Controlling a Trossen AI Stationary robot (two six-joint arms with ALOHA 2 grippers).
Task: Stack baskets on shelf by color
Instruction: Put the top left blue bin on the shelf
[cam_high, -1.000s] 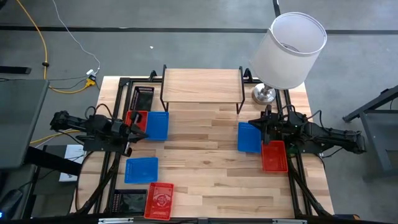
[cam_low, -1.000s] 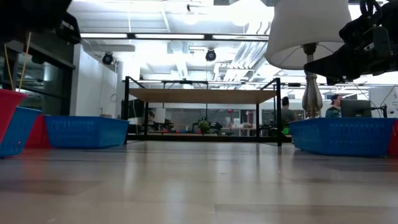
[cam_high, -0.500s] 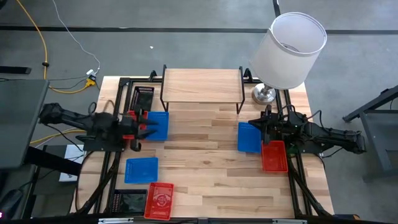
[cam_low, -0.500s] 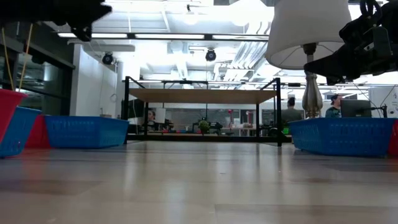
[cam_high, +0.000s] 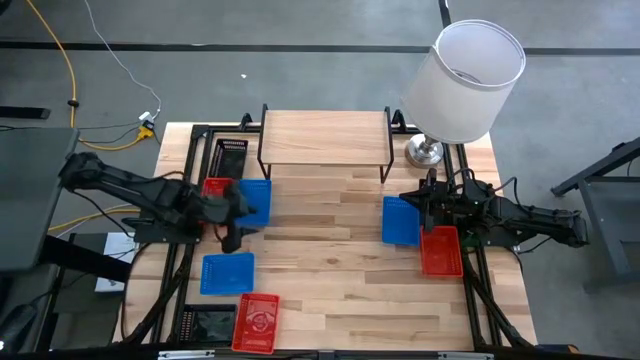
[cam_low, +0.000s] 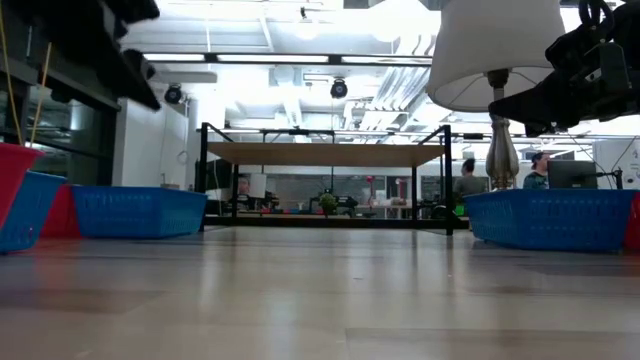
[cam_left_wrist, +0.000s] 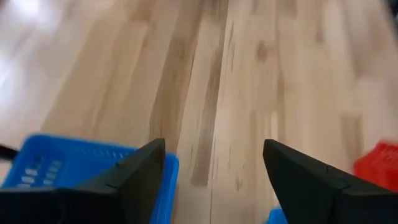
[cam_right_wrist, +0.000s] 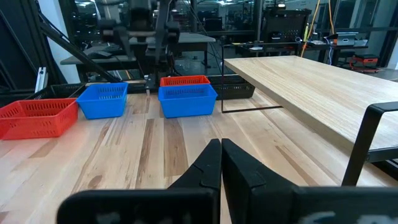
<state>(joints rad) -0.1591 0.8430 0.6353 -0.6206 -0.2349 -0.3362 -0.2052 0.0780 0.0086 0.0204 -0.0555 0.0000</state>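
Observation:
The shelf (cam_high: 325, 140) stands at the table's far middle with nothing on its top. On the left, a blue basket (cam_high: 255, 200) rests on the table beside a red basket (cam_high: 216, 187), with a black basket (cam_high: 232, 155) farther back. My left gripper (cam_high: 234, 218) hangs open above the blue basket's near edge (cam_left_wrist: 68, 163), holding nothing. Nearer lie another blue basket (cam_high: 227, 272), a red basket (cam_high: 257, 322) and a black basket (cam_high: 210, 322). On the right, my right gripper (cam_right_wrist: 221, 155) is shut and empty, beside a blue basket (cam_high: 400, 220) and a red basket (cam_high: 441, 250).
A lamp with a white shade (cam_high: 465, 80) stands at the table's far right corner, close to the shelf and above the right arm. Bare wood lies in the table's middle (cam_high: 325, 250) between the two groups of baskets.
My left gripper has opened and moved toward the table's right and a little nearer, coming over the blue basket's near edge; the arm behind it has stretched out. The baskets have stayed in place.

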